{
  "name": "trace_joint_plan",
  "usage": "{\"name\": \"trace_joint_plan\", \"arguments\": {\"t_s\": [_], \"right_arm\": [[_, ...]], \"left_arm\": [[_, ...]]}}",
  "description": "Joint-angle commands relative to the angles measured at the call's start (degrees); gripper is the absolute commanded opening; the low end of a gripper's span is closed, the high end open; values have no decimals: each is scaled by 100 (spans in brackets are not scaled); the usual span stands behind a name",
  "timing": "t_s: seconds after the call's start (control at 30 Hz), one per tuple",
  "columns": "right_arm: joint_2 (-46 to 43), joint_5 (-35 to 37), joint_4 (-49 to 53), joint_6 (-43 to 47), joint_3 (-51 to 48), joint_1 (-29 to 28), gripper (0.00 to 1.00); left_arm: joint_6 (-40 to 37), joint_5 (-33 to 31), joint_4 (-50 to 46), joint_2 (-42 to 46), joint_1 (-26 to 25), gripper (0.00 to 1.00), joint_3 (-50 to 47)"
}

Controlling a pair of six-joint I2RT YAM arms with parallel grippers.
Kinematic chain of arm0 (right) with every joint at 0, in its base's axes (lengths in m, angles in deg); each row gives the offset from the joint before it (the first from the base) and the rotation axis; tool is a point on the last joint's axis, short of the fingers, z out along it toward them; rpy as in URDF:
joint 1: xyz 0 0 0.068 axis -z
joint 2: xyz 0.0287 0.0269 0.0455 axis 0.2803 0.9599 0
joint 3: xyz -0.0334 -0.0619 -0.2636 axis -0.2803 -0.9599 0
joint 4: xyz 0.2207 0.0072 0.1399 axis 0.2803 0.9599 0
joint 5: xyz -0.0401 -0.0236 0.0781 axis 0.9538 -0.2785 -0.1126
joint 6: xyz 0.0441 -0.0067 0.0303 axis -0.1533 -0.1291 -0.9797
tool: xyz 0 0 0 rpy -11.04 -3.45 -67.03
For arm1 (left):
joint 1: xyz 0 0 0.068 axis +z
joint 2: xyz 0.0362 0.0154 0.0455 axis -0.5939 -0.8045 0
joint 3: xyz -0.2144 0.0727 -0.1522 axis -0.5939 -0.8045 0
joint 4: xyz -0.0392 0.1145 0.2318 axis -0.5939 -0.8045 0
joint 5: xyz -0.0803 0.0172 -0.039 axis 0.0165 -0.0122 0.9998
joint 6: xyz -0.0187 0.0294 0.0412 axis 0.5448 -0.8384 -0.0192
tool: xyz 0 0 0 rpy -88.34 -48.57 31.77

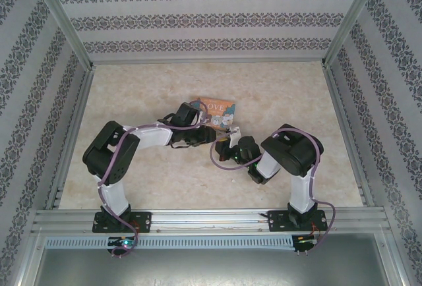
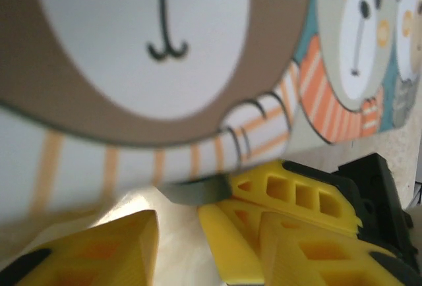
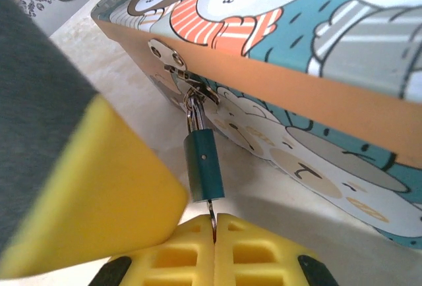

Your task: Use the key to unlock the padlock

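The small teal padlock (image 3: 203, 164) hangs by its silver shackle (image 3: 192, 113) from the hasp on the front of the colourful tin (image 3: 277, 88). A thin silver key (image 3: 211, 209) sticks out of the padlock's bottom, and my right gripper (image 3: 214, 225) is shut on it. In the left wrist view the padlock (image 2: 194, 190) is a dark blur just beyond my left gripper (image 2: 178, 233). That gripper's yellow jaws stand apart with bare table between them. One left finger (image 3: 99, 187) sits close beside the padlock. Both grippers meet at the tin's front (image 1: 221, 138).
The tin (image 1: 214, 109) lies near the middle of the pale table (image 1: 132, 101), with patterned walls on three sides. The right gripper's yellow fingers (image 2: 297, 194) crowd in beside the left ones. Metal rails (image 1: 211, 217) run along the near edge.
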State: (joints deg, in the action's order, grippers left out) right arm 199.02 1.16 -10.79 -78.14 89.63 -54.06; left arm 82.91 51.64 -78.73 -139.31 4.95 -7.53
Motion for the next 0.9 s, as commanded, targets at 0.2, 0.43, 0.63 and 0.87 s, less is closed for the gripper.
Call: {"name": "trace_joint_plan", "arguments": {"t_s": [0.2, 0.43, 0.63, 0.87], "right_arm": [[113, 32, -366, -334, 4, -65, 0], [-41, -86, -175, -669, 24, -75, 0], [-183, -43, -181, -1226, -61, -117, 0], [-289, -19, -278, -2070, -79, -170, 0]], "left_arm": [[-157, -15, 176, 1014, 314, 59, -478], [-196, -330, 621, 1815, 612, 62, -1139], [179, -592, 1190, 2292, 769, 66, -1743], [976, -405, 1682, 2391, 846, 66, -2139]]}}
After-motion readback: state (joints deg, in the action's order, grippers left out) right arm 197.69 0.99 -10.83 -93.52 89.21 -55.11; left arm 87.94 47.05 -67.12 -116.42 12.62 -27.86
